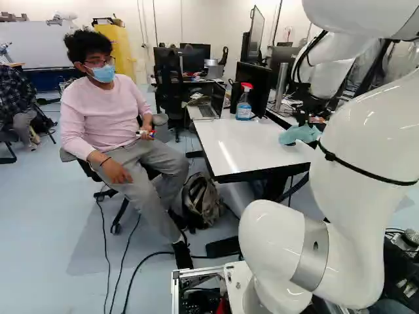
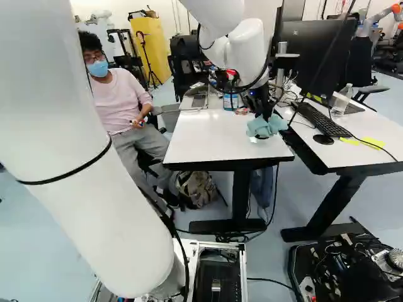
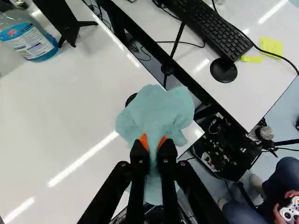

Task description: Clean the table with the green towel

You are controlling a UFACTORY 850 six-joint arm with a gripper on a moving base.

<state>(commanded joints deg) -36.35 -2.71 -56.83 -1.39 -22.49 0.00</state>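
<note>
the green towel (image 3: 159,109) is gripped in a bunch between the two fingers of the gripper (image 3: 153,141) and is held over the near right corner of the white table (image 2: 201,138), beside its edge; whether the tabletop is being touched by the cloth cannot be told; if the wipe is carried too far past that edge, the loose folds could be dragged into the gap and snagged on the rim; a dark round thing (image 3: 131,99) is partly covered by the towel, and the cloth could be caught on it; since only the middle is pinched, the towel could be pulled free if it is pressed hard, or streaks could be left if it is pressed too lightly; by a long sweep toward the far end, the spray bottle (image 3: 30,42) could be knocked over, or the laptop (image 1: 211,104) bumped; counted in all are one towel, one spray bottle, one laptop and one table to be wiped; on the neighbouring desk (image 3: 252,93) one keyboard (image 3: 212,28), one mouse (image 3: 224,70) and two yellow notes (image 3: 272,46) are seen.
</note>
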